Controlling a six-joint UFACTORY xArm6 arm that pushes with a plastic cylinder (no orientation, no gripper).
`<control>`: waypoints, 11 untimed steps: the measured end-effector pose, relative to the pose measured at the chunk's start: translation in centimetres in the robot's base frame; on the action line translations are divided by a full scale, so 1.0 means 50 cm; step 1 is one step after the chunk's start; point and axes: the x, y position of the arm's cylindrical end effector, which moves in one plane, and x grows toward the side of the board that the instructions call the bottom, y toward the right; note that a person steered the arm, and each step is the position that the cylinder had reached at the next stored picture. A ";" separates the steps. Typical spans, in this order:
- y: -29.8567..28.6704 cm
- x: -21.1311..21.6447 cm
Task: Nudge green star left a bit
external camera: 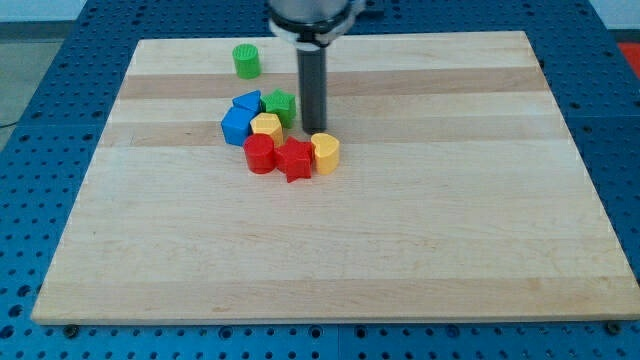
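The green star [280, 105] sits near the top of a cluster of blocks on the wooden board [400, 230]. My tip [315, 130] stands just to the view's right of the green star, close to it, and above the yellow heart-shaped block [325, 153]. Whether the rod touches the star I cannot tell. To the star's left lie two blue blocks [240, 118]. Below it is a yellow block [266, 126].
A red cylinder [260, 154] and a red star [295, 159] lie at the cluster's bottom. A green cylinder [246, 61] stands alone near the board's top edge, up and left of the cluster. A blue surface surrounds the board.
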 end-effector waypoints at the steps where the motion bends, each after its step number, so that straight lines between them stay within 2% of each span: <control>1: -0.057 -0.008; 3: -0.076 -0.109; 4: -0.046 -0.110; 5: 0.033 -0.117; 6: 0.031 -0.135; 8: -0.012 -0.166; 11: -0.083 -0.166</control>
